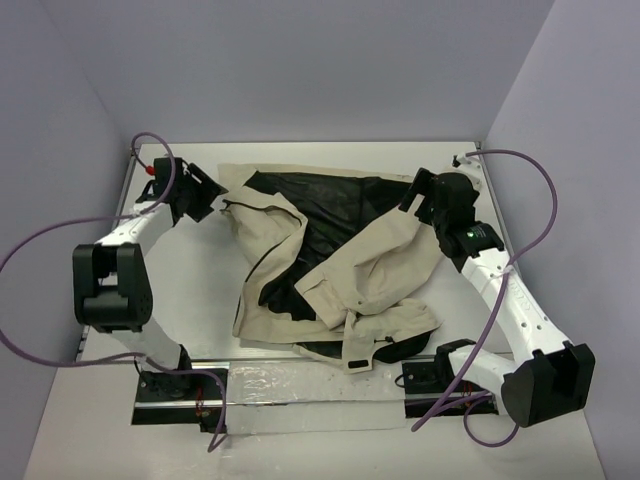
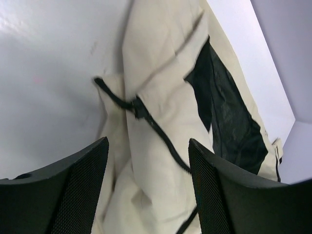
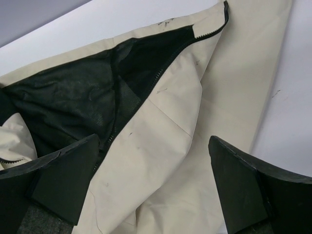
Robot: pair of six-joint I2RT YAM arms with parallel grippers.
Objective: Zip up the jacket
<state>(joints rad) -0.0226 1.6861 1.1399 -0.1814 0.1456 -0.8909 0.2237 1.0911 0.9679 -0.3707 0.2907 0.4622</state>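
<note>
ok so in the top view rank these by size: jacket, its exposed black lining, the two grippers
1. jacket
2. black lining
3. left gripper and right gripper: they look about alike, so tied

Plain walls [image 1: 300, 70] are enclosing a white tabletop [image 1: 195, 272] and two cabled robot arms [image 1: 112, 285] are sitting bolted to it: a robotics lab.

Seen from overhead, the left end effector [image 1: 215, 203] hides its fingertips under its own dark body, so I can't judge whether it touches the jacket [image 1: 390, 260] just beside it. The same goes for the right end effector [image 1: 413, 200]. Between the left fingers [image 2: 83, 190] the cloth runs off the bottom edge. Ahead of them, a dark lump on the zipper [image 2: 163, 141] is its slider. The sleeves are lost among the folds.
</note>
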